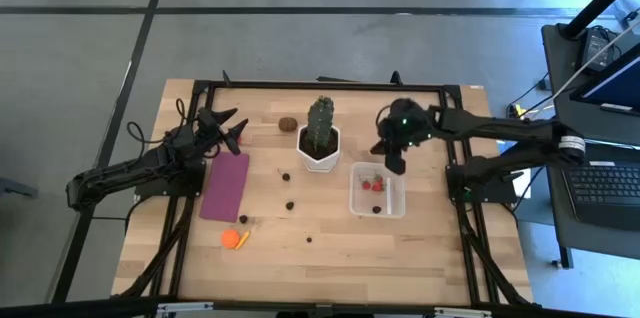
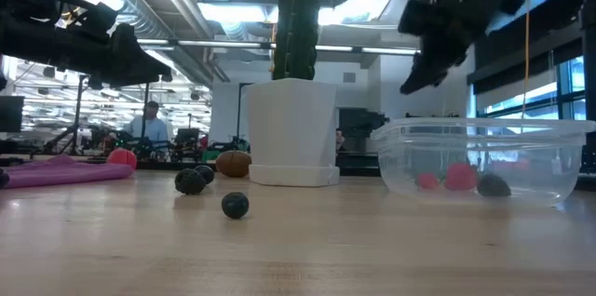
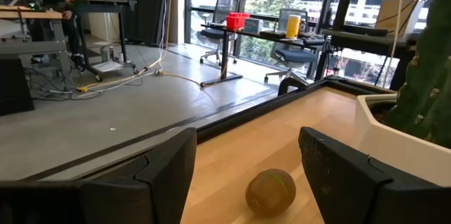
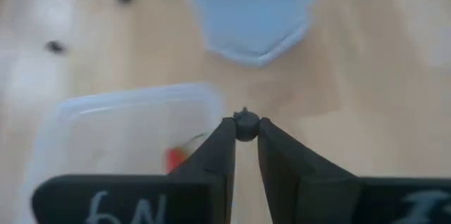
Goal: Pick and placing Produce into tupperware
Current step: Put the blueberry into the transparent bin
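Observation:
The clear tupperware sits on the table right of the cactus pot, with red pieces and a dark berry inside. My right gripper hangs above its far edge, shut on a small dark berry. My left gripper is open at the far left, level, facing the brown kiwi. Loose dark berries and an orange piece lie on the table. My right gripper pinches a small dark berry between its two fingertips. The fingers come from above, pointing down. The berry is lifted clear, over the bare wood by the tupperware's far edge.
The green cactus in its white pot stands just left of the tupperware, close to my right gripper. A flat purple mat lies near the left arm. A person sits in the room behind.

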Available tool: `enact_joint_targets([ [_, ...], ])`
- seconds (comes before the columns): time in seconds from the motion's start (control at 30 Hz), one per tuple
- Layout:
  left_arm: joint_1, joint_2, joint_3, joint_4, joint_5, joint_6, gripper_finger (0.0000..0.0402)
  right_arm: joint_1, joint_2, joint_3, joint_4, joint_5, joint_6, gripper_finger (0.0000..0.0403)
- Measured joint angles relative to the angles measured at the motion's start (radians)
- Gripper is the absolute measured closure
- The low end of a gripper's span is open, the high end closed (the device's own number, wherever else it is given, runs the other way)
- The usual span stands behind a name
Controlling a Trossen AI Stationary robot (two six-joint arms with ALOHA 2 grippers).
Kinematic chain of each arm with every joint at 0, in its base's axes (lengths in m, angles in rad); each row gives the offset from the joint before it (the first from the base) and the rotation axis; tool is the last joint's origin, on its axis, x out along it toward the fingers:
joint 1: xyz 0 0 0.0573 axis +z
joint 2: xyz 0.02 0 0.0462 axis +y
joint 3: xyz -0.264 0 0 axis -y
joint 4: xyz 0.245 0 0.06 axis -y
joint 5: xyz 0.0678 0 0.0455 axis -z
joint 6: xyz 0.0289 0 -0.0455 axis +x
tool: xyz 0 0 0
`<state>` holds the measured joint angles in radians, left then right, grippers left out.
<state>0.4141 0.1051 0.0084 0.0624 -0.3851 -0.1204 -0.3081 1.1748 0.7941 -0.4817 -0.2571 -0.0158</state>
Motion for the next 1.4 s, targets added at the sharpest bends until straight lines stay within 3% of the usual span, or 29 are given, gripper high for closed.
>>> enact_joint_targets([
  [0.17, 0.0, 0.0, 0.0, 0.0, 0.0, 0.0, 0.0157, 0.155, 0.009, 0.017, -0.074, 0.008, 0.194, 0.0348],
  [0.5, 0.0, 0.0, 0.0, 0.0, 0.001, 0.014, 0.0157, 0.336, 0.101, -0.036, -0.09, 0.173, 0.508, 0.0348],
  [0.83, 0.0, 0.0, 0.0, 0.0, 0.003, 0.018, 0.0157, 0.394, 0.259, -0.036, -0.063, 0.206, 0.561, 0.0348],
  [1.17, 0.0, 0.0, 0.0, 0.0, 0.004, 0.018, 0.0157, 0.394, 0.265, -0.036, -0.049, 0.215, 0.561, 0.0344],
  [1.4, 0.0, 0.0, 0.0, 0.0, 0.006, 0.018, 0.0157, 0.394, 0.265, -0.036, -0.037, 0.212, 0.561, 0.029],
])
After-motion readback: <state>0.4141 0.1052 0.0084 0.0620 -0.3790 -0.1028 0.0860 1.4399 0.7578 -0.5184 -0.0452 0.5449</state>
